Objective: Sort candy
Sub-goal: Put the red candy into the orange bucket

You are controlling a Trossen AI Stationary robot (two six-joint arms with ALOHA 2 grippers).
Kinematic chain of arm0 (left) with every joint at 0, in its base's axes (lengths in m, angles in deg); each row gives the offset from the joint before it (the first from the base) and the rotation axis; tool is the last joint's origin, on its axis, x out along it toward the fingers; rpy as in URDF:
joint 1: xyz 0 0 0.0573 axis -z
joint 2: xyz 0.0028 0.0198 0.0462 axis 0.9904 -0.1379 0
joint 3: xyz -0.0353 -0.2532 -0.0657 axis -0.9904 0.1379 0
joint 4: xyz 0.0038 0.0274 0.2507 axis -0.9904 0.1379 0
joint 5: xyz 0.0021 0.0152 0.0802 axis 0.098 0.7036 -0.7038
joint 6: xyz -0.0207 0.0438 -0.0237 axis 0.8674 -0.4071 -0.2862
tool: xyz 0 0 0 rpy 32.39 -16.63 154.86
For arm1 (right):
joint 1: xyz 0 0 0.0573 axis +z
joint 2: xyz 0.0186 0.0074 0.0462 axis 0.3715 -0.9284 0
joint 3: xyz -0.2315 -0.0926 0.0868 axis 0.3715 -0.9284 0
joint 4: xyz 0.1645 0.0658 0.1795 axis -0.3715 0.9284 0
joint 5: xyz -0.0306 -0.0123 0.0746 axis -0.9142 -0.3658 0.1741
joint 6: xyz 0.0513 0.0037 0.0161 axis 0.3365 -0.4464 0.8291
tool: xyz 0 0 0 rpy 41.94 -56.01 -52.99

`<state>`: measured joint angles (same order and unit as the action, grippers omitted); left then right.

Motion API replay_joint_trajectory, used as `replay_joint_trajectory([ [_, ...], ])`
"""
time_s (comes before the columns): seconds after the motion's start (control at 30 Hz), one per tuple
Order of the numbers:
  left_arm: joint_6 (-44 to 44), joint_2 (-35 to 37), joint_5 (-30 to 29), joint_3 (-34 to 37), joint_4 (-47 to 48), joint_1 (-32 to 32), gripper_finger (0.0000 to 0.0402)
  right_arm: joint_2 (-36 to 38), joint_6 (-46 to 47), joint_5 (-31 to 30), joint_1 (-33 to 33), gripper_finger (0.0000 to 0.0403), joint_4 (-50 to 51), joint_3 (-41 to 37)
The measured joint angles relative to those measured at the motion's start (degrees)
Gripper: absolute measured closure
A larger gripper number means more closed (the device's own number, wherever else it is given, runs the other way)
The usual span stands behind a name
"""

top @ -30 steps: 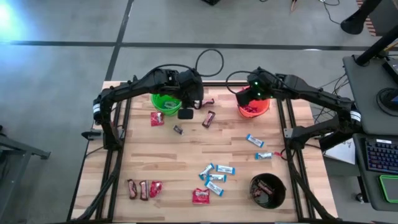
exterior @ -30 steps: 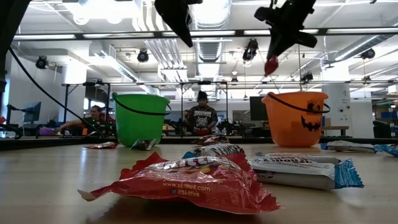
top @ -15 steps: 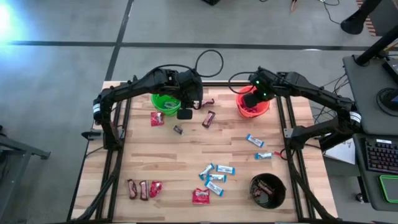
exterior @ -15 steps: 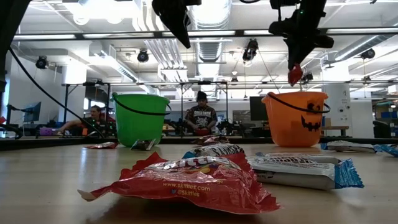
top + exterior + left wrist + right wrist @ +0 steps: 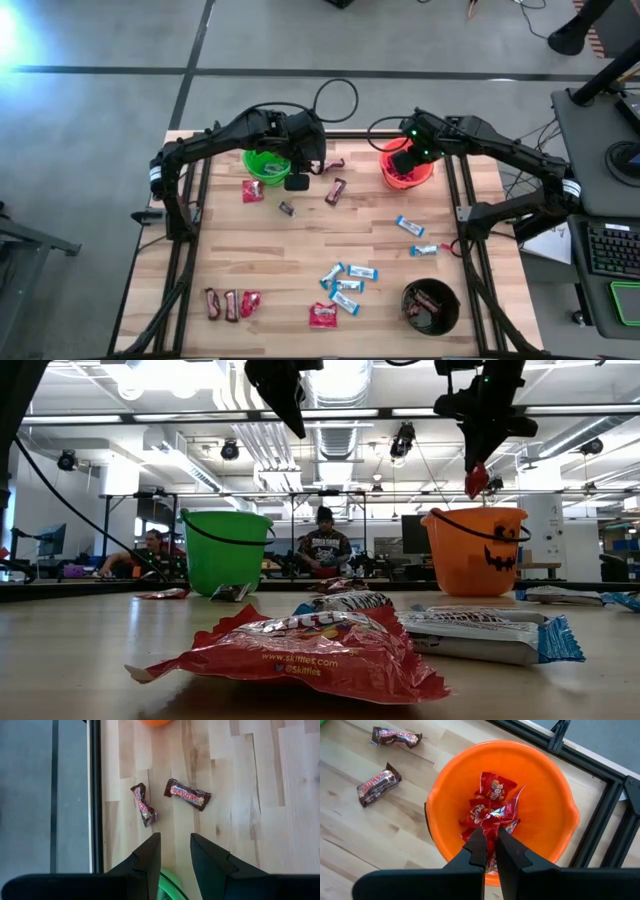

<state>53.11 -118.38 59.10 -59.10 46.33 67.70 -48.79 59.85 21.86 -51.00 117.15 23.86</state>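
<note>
Green bucket [image 5: 266, 166], orange bucket [image 5: 408, 172] and black bucket [image 5: 431, 308] stand on the wooden table [image 5: 290, 255].

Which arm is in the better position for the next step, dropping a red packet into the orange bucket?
The right. Its gripper hangs directly above the orange bucket, shut on a red packet. The left gripper holds nothing, near the green bucket.

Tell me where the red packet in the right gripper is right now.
The red packet hangs pinched in the right gripper, directly above the orange bucket at the table's far right, over other red packets already inside.
</note>
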Motion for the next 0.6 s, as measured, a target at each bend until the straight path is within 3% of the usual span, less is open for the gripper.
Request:
replay_joint_trajectory([
  [0.6, 0.02, 0.02, 0.13, 0.00, -0.42, 0.00, 0.0314, -0.04, -3.65, 0.35, 0.00, 0.0386, 0.37, 0.00],
])
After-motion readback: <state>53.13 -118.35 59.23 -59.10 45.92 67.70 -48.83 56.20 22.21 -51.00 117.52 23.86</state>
